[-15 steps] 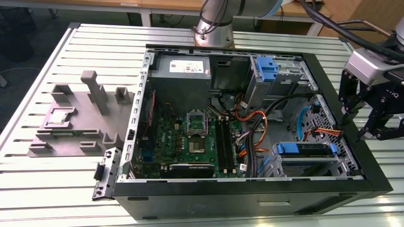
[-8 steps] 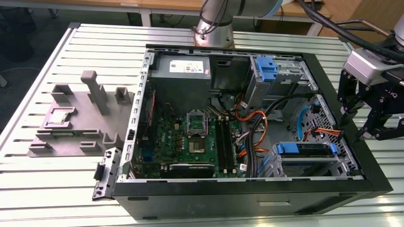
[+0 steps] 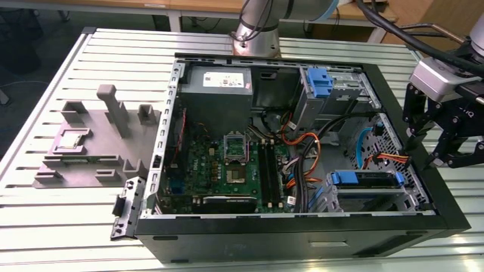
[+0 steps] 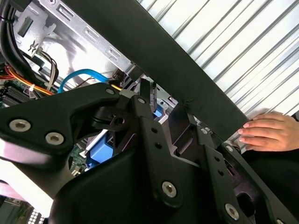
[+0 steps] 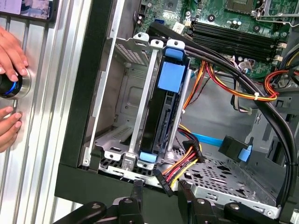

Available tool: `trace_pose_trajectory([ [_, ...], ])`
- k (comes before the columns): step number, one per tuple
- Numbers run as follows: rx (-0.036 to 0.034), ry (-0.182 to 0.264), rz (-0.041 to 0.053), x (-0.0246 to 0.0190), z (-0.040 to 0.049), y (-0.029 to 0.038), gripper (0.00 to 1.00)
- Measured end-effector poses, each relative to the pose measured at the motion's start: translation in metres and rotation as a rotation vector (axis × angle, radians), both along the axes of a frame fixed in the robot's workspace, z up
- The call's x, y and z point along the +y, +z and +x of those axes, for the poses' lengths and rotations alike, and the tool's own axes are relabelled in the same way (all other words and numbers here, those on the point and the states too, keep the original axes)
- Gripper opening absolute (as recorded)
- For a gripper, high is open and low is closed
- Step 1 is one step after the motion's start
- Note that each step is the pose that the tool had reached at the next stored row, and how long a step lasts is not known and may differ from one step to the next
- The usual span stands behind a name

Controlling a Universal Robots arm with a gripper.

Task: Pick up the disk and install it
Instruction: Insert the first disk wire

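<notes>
Gripper point(image 3: 448, 148) hanging empty above the case's point(image 3: 302, 241) wall at the exterior view's right, fingers point(image 5: 136, 186) apart. Just inside that wall, disk point(image 5: 164, 112) seated in the drive cage point(image 5: 122, 100), cables point(image 5: 184, 156) beside. Hand point(image 4: 268, 132) resting on the table point(image 3: 90, 209) outside the case.

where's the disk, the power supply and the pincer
disk point(image 5: 172, 77), first wrist view, on its blue carrier tab in the drive cage
power supply point(image 3: 217, 93), exterior view, on its grey side face
pincer point(image 3: 434, 148), exterior view, midway between its fingertips

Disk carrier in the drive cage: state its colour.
Bright blue, on the disk in the drive cage; clearest in the first wrist view.
</notes>
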State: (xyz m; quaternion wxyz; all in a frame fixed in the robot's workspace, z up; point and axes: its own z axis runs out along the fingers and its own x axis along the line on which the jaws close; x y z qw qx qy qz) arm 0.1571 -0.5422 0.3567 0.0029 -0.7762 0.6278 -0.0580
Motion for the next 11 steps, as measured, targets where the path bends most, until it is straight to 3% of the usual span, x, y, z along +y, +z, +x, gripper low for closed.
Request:
trace_pose_trajectory([
  [11, -0.0001, 0.0, -0.0001, 0.0, -0.0026, -0.0001, 0.43],
])
